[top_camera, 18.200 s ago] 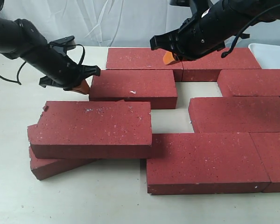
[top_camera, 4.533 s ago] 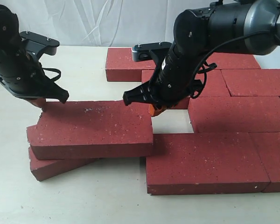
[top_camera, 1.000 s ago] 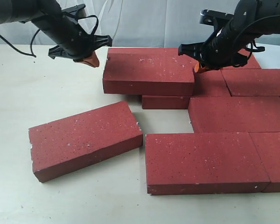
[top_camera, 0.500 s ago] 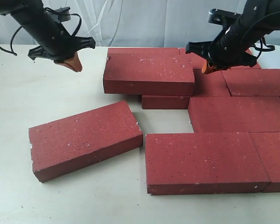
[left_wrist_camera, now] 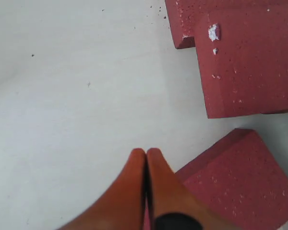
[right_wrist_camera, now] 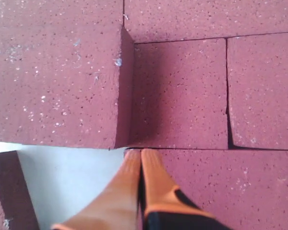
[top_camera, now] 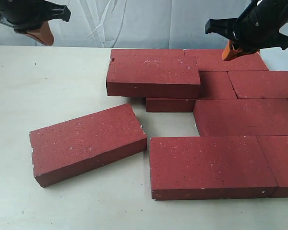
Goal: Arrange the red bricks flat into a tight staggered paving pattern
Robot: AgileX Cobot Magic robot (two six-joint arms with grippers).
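Grainy speckled red bricks (top_camera: 211, 163), flat rectangles, one stacked; smooth pale tabletop (top_camera: 48, 81). Orange jaws pressed together on left gripper (top_camera: 42, 37), right gripper (top_camera: 228, 52).

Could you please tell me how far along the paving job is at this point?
Mostly there. Done: the right-hand bricks lie flat in tight staggered rows. In hand: nothing; the left end effector and right end effector hover shut and empty. Left: the stacked brick sits atop laid ones and the angled brick lies askew at the left; both need seating flat.
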